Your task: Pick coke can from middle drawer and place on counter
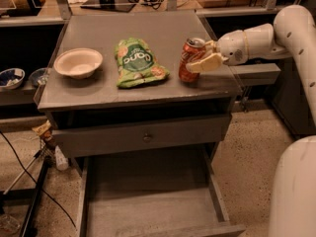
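The red coke can (188, 58) stands slightly tilted at the right side of the grey counter (148, 26), its base at or just above the surface. My gripper (199, 57) reaches in from the right and is shut on the can, one finger near its silver top and one across its side. The middle drawer (148, 201) is pulled out at the bottom of the view, its bare floor showing nothing inside.
A green snack bag (138, 63) lies mid-counter just left of the can. A white bowl (78, 62) sits at the counter's left. A shut drawer front with a round knob (146, 138) is above the open drawer. Shelves with bowls stand to the left.
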Available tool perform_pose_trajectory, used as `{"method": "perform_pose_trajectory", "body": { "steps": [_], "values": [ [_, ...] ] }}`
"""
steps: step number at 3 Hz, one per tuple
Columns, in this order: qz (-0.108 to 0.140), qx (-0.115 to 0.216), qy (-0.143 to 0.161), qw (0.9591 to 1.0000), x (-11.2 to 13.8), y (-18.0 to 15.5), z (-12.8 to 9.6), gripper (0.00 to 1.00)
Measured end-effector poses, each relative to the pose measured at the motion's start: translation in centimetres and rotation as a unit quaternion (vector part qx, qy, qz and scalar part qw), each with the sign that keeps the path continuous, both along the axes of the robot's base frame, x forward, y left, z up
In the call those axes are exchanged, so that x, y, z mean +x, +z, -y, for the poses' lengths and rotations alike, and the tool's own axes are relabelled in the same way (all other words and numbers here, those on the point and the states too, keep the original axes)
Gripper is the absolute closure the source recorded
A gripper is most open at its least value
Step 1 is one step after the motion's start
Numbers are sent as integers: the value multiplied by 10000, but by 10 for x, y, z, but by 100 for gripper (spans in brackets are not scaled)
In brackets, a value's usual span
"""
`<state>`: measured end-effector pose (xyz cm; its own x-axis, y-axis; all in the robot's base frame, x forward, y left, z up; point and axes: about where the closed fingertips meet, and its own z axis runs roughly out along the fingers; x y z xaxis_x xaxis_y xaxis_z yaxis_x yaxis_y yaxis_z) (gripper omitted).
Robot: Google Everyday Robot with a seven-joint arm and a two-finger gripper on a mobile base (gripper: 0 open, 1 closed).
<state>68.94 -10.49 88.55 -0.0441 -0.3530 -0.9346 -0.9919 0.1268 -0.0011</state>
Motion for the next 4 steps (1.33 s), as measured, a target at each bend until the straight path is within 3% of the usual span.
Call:
{"method": "perform_pose_trajectory", "body": {
  "steps": [1,2,4],
  "values": [
    [-325,-46,278,9991,-4,-22,-17,100],
    [-325,-46,279,9991,-4,-22,-17,100],
    [-325,-46,279,9991,-4,-22,-17,60]
  ]
}}
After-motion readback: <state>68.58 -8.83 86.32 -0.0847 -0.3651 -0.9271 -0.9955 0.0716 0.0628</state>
